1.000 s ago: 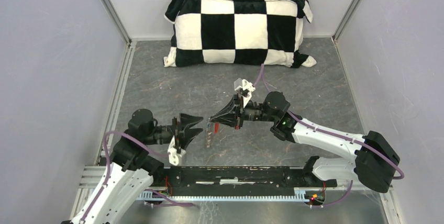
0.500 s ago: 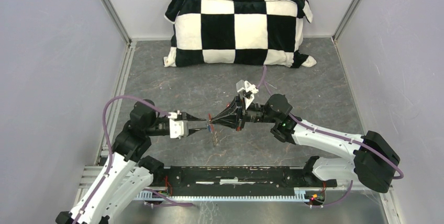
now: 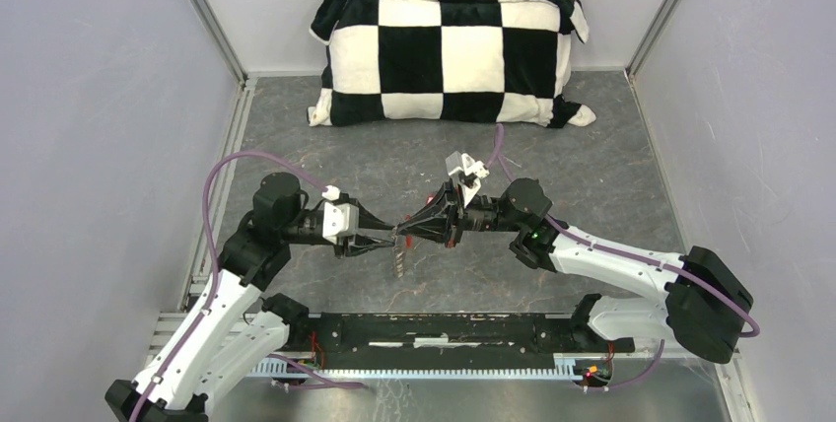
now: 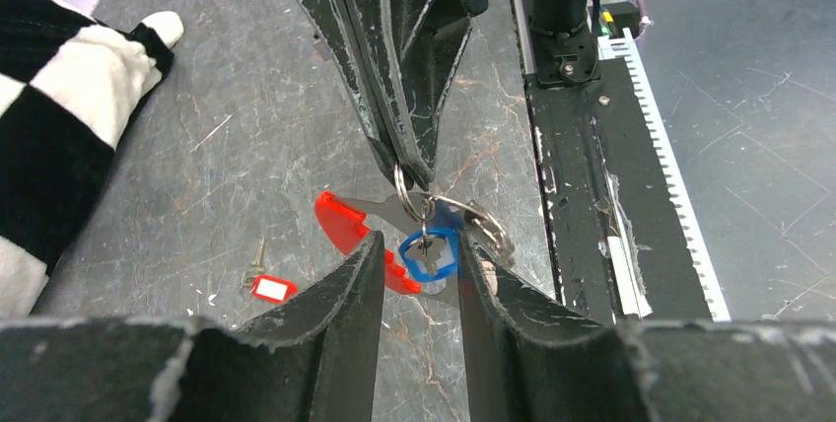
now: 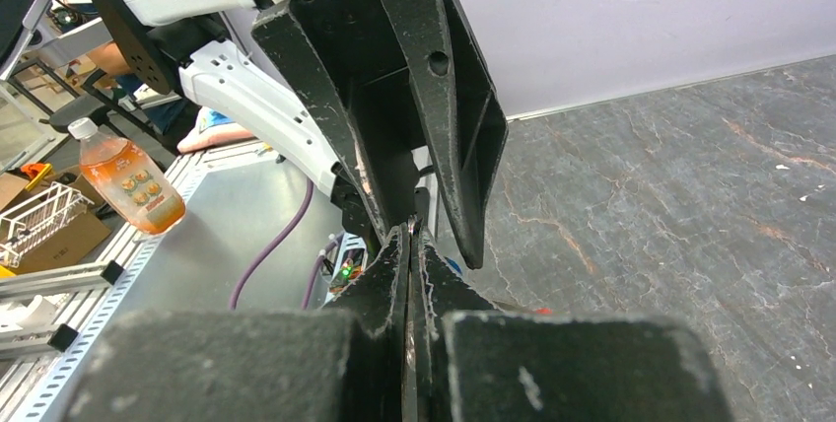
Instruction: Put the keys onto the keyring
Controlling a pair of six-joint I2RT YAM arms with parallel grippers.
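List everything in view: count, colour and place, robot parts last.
table: one, grey marbled, under everything
pillow: one, black-and-white checked, table's far edge
keyring: one, silver, held above table
keys: a few, silver, hanging from keyring, count unclear
blue tag: one, blue, hanging below keyring
red tag: one, red, beside blue tag
loose key: one, silver with red-and-white tag, lying on table
bottle: one, orange, background of right wrist view
right gripper: one, black, shut on keyring
left gripper: one, black, jaws flanking blue tag, contact unclear
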